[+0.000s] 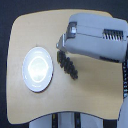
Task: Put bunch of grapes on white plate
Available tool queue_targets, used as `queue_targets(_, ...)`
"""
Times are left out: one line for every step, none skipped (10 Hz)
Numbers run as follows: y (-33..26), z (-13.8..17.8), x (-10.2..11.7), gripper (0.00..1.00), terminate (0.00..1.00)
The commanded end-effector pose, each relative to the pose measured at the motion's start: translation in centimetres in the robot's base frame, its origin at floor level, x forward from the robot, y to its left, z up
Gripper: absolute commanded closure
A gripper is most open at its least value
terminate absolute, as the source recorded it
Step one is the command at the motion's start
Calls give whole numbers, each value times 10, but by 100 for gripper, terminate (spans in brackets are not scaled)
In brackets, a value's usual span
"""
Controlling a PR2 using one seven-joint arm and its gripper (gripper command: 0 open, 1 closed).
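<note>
Dark grapes wait beside the plate, the arm close over them.

Exterior view: the bunch of grapes (67, 64) lies on the wooden table (90, 95), just to the right of the white plate (37, 69), not yet on it. The gripper (60, 45) sits by the bunch's upper end, likely placed for grasping; its jaws' spread is unreadable.

Single exterior view, mounted high, looking almost straight down on the wooden surface (30, 107) (whole top within frame), at moderate distance; image coarse.
</note>
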Motion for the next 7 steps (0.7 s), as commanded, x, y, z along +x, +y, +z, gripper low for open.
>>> queue_targets(60, -33, 4, 0, 0)
queue_targets(66, -35, 7, 0, 0)
queue_targets(68, -39, 6, 0, 0)
queue_targets(69, -45, 1, 0, 0)
queue_targets(66, -52, -3, 0, 0)
queue_targets(61, -58, -4, 0, 0)
queue_targets(54, -64, -6, 0, 0)
